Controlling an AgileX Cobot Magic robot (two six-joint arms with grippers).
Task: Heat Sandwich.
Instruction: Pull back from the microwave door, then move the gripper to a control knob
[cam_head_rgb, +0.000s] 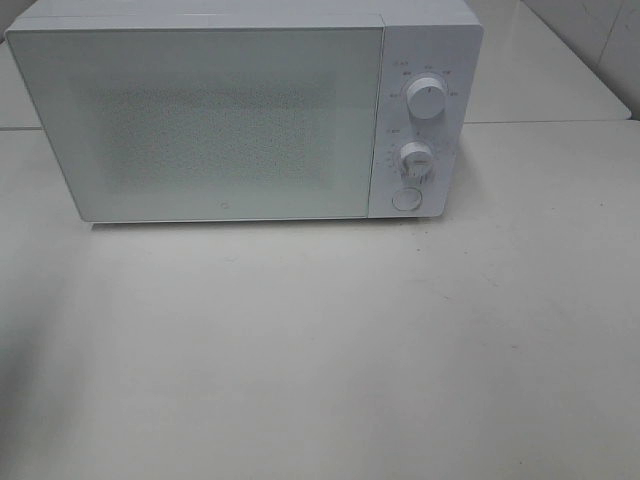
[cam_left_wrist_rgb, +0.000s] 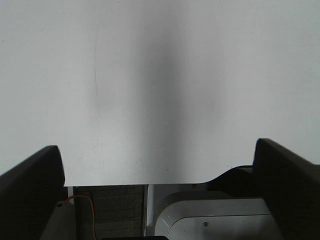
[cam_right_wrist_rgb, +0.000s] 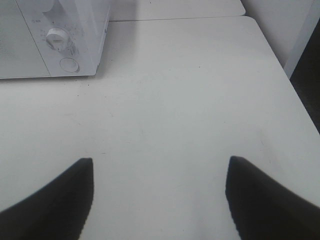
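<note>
A white microwave (cam_head_rgb: 230, 110) stands at the back of the table with its door shut. Its panel carries two dials (cam_head_rgb: 427, 100) and a round button (cam_head_rgb: 406, 198). The sandwich is out of view in every frame. Neither arm shows in the exterior high view. My left gripper (cam_left_wrist_rgb: 160, 165) hangs open over the bare table top near an edge, with nothing between its dark fingers (cam_left_wrist_rgb: 30, 185). My right gripper (cam_right_wrist_rgb: 159, 172) is open above the table, empty, with the microwave's lower right corner (cam_right_wrist_rgb: 70, 55) some way ahead of it.
The white table (cam_head_rgb: 320, 350) runs wide in front of the microwave. A seam between table tops (cam_head_rgb: 560, 122) crosses behind at the right. In the right wrist view the table's edge (cam_right_wrist_rgb: 295, 95) drops off to a dark floor. A white robot base (cam_left_wrist_rgb: 210, 220) sits below the left table edge.
</note>
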